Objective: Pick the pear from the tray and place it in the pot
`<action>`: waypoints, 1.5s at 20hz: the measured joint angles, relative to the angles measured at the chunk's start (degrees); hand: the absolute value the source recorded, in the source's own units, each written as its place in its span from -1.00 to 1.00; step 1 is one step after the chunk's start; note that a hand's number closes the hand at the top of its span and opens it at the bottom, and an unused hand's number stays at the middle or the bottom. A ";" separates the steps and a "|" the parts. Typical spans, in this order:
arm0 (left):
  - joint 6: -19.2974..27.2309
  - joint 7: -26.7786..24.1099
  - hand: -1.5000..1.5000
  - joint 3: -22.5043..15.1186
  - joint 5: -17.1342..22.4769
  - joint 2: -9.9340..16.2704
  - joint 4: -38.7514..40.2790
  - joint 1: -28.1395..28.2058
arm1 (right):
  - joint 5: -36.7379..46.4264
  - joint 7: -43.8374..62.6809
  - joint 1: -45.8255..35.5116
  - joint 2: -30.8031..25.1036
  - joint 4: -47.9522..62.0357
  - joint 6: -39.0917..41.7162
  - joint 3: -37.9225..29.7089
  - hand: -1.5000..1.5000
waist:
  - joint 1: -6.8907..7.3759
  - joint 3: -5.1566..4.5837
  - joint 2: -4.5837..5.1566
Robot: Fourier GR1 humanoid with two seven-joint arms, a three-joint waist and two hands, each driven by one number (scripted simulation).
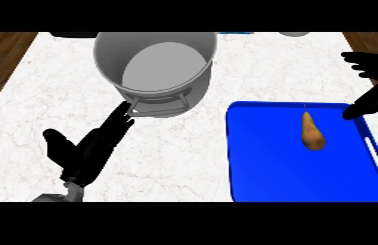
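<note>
Head view | pear point(312, 132) lies on blue tray point(280, 174), stem away from robot, long axis near-far | right hand point(363, 89) just beyond it to the right, farther away, open, holding nothing | left hand point(88, 146) open by pot point(156, 69)

A white marbled table point(273, 74), edged by brown wood at both far corners, is seen carrying a grey metal pot point(156, 71) with a handle toward the near side and, well apart to its right, a blue tray point(273, 164).
</note>
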 measured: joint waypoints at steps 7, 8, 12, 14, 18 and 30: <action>-0.99 0.95 0.00 0.89 -1.56 -1.78 -0.23 0.15 | 5.07 0.92 5.02 5.01 -4.63 -1.10 -0.11 -1.00 | 0.00 0.01 0.04; -1.11 1.92 0.00 1.13 -1.45 -1.76 -0.97 -0.21 | 6.20 1.22 4.48 5.57 -3.92 -0.99 0.04 -1.00 | 0.08 0.02 0.06; -1.25 2.24 0.00 1.34 -2.57 -2.80 -1.06 -0.07 | 11.54 1.18 5.16 7.37 -3.35 -1.59 1.14 -1.00 | 0.15 0.02 0.09; -1.07 2.69 0.00 1.60 -2.95 -3.17 -1.91 0.58 | 13.53 1.88 5.55 7.59 -3.94 -1.15 1.21 -1.00 | 0.13 0.03 0.07; -3.08 2.46 0.00 3.45 -3.13 -3.50 -0.58 0.20 | 16.64 1.57 6.40 8.40 -4.05 0.49 -0.42 -1.00 | 0.06 0.02 0.08; -5.56 2.22 0.00 4.90 -6.18 -6.84 -0.16 1.19 | 25.19 -2.27 10.43 13.23 -2.60 2.89 -4.20 -1.00 | 0.05 0.03 0.08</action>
